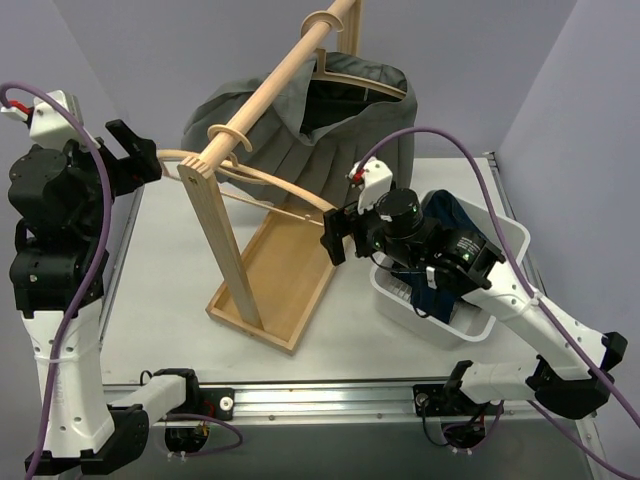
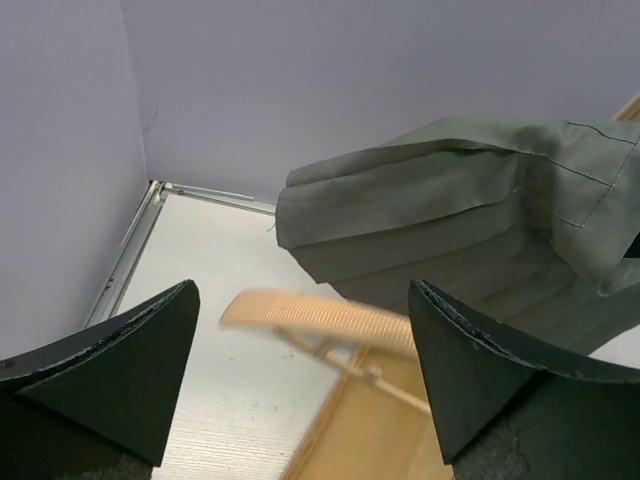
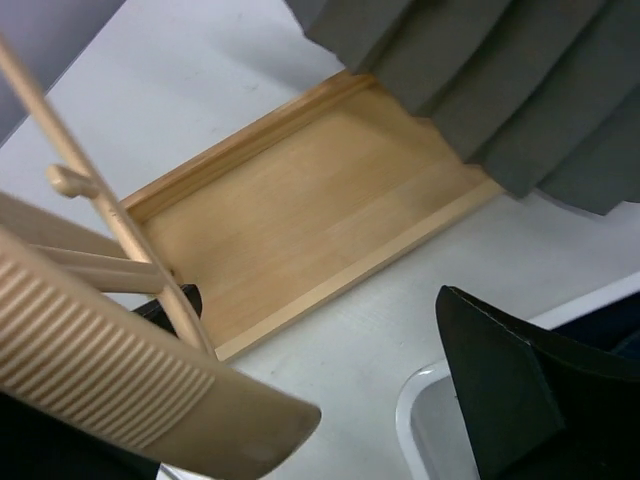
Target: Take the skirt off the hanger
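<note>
Grey-green pleated skirt (image 1: 300,130) hangs on far light wooden hanger (image 1: 352,78) on wooden rack rail (image 1: 275,90), above white counter (image 1: 170,290). Left gripper (image 1: 137,160) fingers (image 2: 130,370) wide, straddling left tip of near empty wooden hanger (image 1: 262,185). Right gripper (image 1: 335,238) fingers (image 3: 520,400) wide at its right tip, not gripping.

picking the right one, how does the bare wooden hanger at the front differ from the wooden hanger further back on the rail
The bare wooden hanger carries nothing; the far wooden hanger holds the grey pleated skirt. The bare one hangs by the front post, the far one towards the back of the wooden rail. Both are light wood.
</note>
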You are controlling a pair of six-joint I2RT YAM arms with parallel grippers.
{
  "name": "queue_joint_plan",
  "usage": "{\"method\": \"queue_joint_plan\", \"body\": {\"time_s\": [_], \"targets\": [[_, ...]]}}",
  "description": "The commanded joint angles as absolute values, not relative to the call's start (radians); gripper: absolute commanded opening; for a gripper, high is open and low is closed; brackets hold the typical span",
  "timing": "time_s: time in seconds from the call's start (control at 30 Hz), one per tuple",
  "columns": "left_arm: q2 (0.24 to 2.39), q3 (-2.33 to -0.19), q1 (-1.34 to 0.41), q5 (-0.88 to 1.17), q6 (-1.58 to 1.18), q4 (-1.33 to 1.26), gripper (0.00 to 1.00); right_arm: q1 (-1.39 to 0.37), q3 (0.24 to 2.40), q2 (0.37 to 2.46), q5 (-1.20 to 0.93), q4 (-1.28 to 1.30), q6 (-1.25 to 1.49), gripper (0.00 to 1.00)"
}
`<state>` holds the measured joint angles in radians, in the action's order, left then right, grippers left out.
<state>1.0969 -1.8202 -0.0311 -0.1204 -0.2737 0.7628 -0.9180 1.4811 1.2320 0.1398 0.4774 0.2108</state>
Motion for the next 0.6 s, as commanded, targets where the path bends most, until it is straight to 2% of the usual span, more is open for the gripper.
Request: {"method": "queue_joint_plan", "body": {"time_s": [0.0, 0.1, 0.23, 0.33, 0.57], "targets": [[1.109, -1.875, -0.032, -0.150, -0.236, 0.761, 0.94, -0.872, 1.526, 1.250, 0.252, 0.466, 0.239, 1.00], [1.106, -1.852, -0.034, -0.153, -0.226, 0.744, 0.94, -0.813, 1.546, 1.270, 0.186, 0.454, 0.233, 1.00], [1.135, -1.852, -0.032, -0.170, -0.232, 0.726, 0.94, -0.707, 1.675, 1.328, 0.164, 0.544, 0.218, 1.00], [1.153, -1.822, -0.034, -0.150, -0.251, 0.701, 0.94, -0.707, 1.607, 1.275, 0.080, 0.525, 0.204, 1.00], [1.187, -1.792, -0.034, -0.140, -0.258, 0.637, 0.94, -0.687, 1.474, 1.117, 0.275, 0.574, 0.268, 1.00]]}}
